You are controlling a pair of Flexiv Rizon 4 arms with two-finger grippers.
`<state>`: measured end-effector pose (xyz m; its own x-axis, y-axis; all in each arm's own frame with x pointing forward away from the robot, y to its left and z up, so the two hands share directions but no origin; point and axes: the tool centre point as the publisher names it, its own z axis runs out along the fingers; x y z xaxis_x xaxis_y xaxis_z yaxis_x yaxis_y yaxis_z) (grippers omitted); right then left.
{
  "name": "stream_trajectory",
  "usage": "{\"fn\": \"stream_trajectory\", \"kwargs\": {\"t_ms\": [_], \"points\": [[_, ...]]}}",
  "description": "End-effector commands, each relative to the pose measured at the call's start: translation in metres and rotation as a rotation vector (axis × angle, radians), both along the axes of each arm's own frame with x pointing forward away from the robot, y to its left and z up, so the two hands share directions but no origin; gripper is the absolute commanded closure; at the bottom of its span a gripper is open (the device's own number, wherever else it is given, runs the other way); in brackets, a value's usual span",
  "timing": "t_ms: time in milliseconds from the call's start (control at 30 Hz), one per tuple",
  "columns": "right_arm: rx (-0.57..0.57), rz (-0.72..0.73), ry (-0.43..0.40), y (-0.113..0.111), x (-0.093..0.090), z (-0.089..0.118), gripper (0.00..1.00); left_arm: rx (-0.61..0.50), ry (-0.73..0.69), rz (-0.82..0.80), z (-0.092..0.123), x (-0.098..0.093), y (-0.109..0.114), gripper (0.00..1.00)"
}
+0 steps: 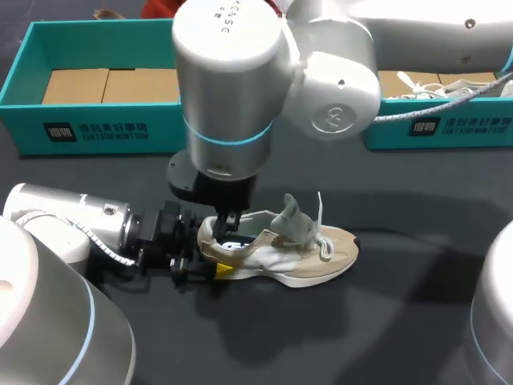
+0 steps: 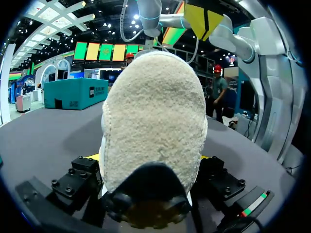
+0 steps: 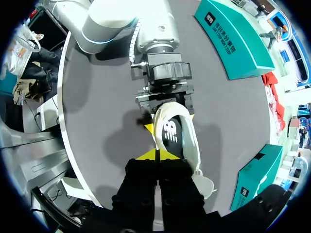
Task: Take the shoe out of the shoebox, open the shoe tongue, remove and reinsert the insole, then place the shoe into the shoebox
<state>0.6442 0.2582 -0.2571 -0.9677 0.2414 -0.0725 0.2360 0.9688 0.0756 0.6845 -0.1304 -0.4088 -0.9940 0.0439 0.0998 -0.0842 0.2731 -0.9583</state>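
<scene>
The shoe is sitting on the bench, lying lengthwise with its toe pointing right. The left pincer is clamping its heel. The right pincer, tips pressed together, is dipping into its opening.

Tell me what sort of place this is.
Probably a robot demo bench for shoe handling: a dark table, teal shoeboxes along its far edge, and a beige sneaker with the left pincer at its heel.

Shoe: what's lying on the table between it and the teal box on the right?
Nothing. In the head view the black table is bare between the beige shoe and the right teal shoebox.
</scene>
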Motion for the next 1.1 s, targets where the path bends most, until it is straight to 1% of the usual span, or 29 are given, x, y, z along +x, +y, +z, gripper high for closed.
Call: {"fn": "stream_trajectory", "kwargs": {"t_ms": [33,100,233,633,767,867,1100], "points": [[0.019,0.026,0.006,-0.003,0.004,-0.008,1.0,0.001,-0.001,0.001,-0.004,-0.001,0.003,1.0],[0.027,0.054,-0.001,-0.003,0.007,-0.015,1.0,0.001,-0.001,0.001,-0.004,-0.001,0.003,1.0],[0.054,0.11,0.013,-0.01,0.015,-0.03,1.0,0.001,-0.001,0.001,-0.004,-0.001,0.003,1.0],[0.055,0.107,0.018,-0.012,0.015,-0.03,1.0,0.001,-0.001,0.001,-0.004,-0.001,0.003,1.0],[0.043,0.146,0.026,-0.001,0.018,-0.05,1.0,0.001,-0.001,0.001,-0.004,-0.001,0.003,1.0],[0.053,0.166,0.027,0.002,0.021,-0.061,1.0,0.001,-0.001,0.001,-0.004,-0.001,0.003,1.0],[0.053,0.175,0.046,0.006,0.025,-0.074,1.0,0.001,-0.001,0.001,-0.004,-0.001,0.003,1.0]]}}
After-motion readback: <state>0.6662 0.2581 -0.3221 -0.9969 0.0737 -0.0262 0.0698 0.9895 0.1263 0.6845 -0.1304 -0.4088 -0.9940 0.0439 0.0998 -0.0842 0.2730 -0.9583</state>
